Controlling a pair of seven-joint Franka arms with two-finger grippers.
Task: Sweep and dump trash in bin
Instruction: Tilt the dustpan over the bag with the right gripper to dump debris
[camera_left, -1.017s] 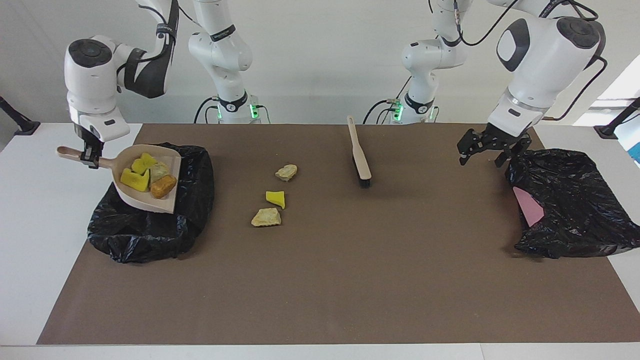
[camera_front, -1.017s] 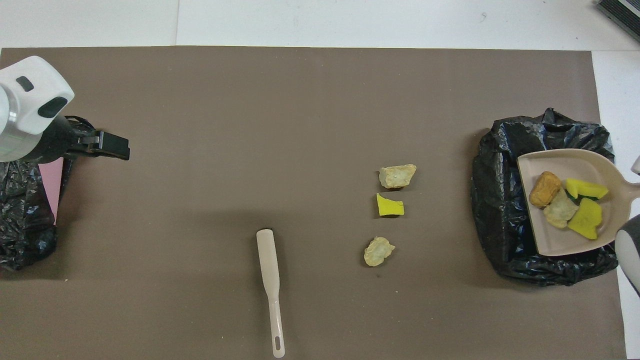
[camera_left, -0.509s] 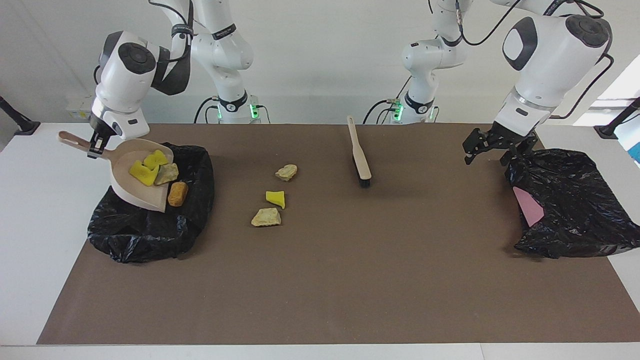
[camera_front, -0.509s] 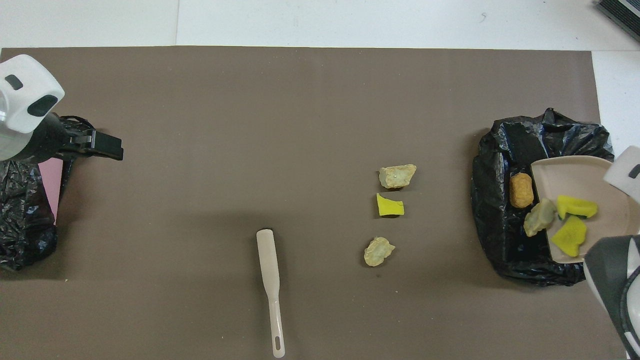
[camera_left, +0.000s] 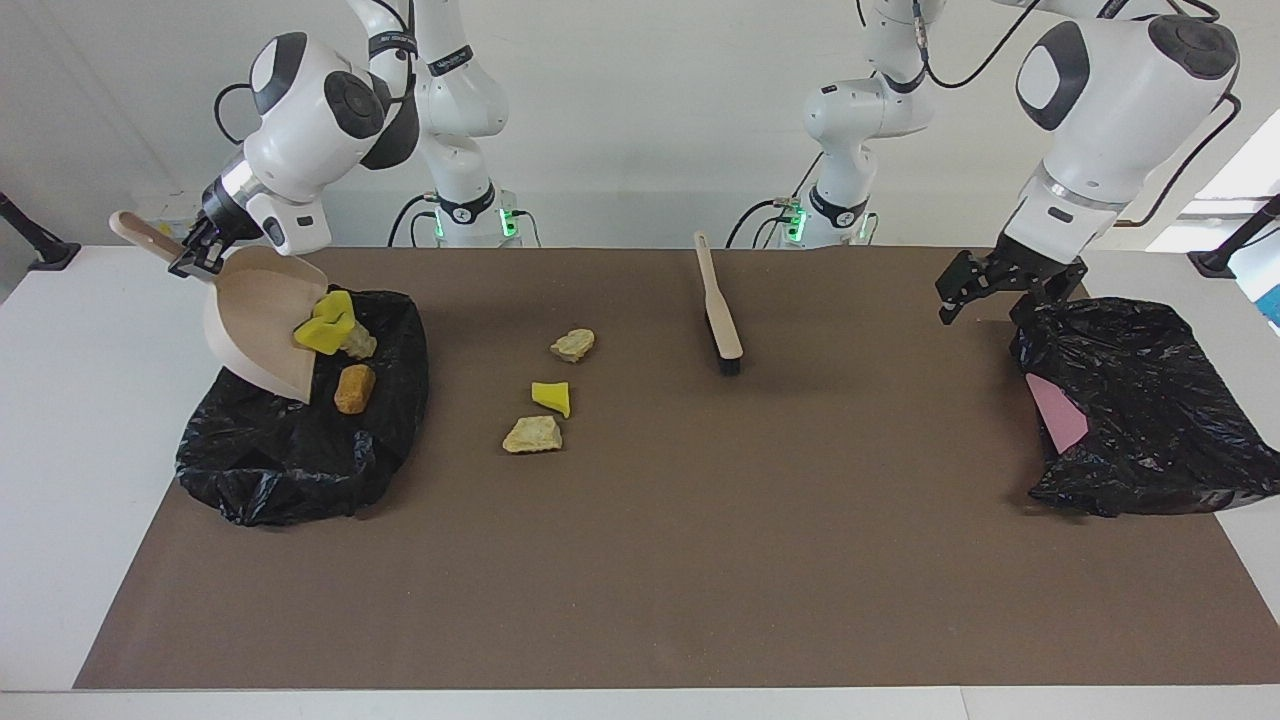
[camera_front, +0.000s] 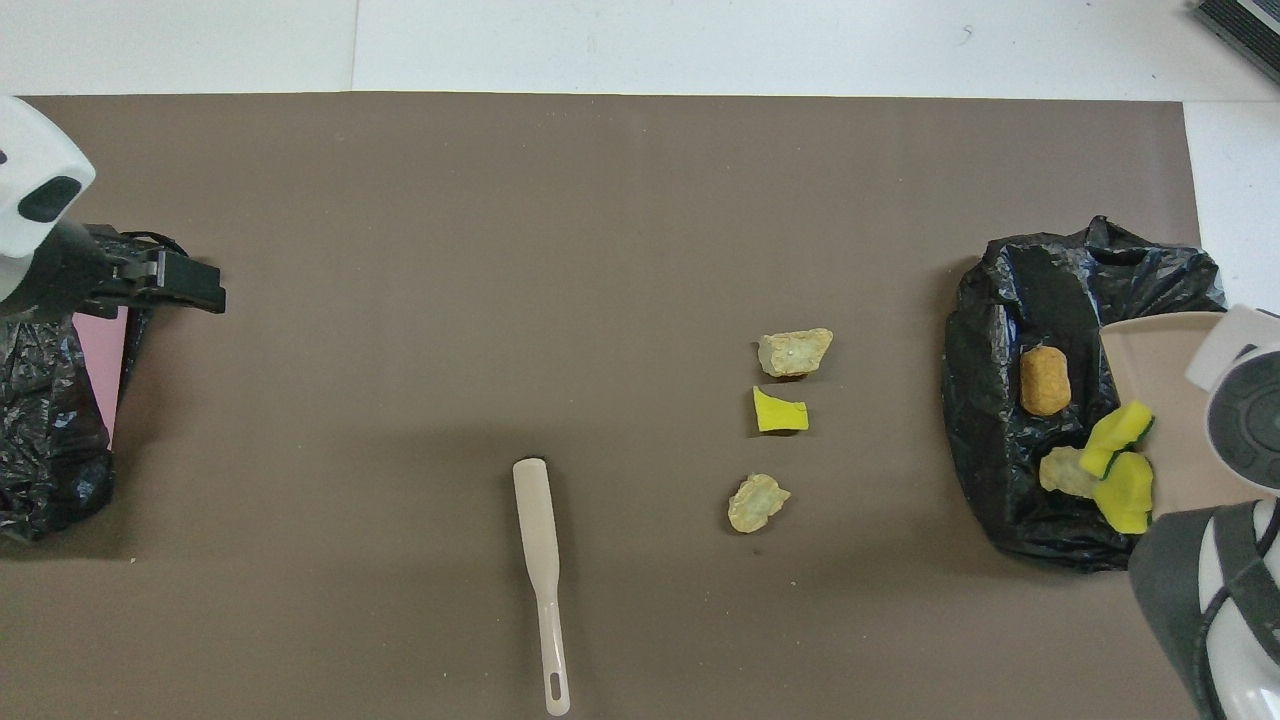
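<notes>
While tipping dustpan (camera_left: 262, 325) steeper than moment ago over black bin bag (camera_left: 300, 450), right gripper (camera_left: 193, 257) clamps handle; orange lump (camera_left: 354, 388) now in bag, yellow sponges (camera_left: 325, 325) sliding off. Left gripper (camera_left: 985, 290) wide open, empty. Three scraps (camera_left: 545, 397) beside bag unswept.

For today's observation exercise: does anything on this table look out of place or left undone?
Yes. Three scraps lie unswept mid-mat while the right gripper tips the dustpan over the bin bag. The brush lies unused.
</notes>
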